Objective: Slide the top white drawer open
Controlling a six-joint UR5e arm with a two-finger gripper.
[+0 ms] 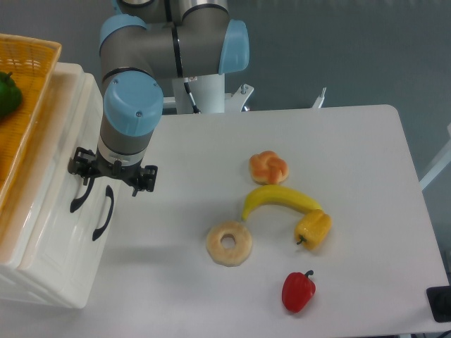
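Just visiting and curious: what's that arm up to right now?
Gripper down at the top white drawer, by its black handle; grip open. Drawer looks barely open. Lower handle close by; food well off to the side.

Your clutter lies to the right of the claw in the picture, on the table (pixel 352 141).
You have a bun (pixel 268 167), banana (pixel 280 200), yellow pepper (pixel 313 229), doughnut (pixel 229 243) and red pepper (pixel 298 291); the wicker basket (pixel 25 105) with a green pepper (pixel 8 94) sits upper left.
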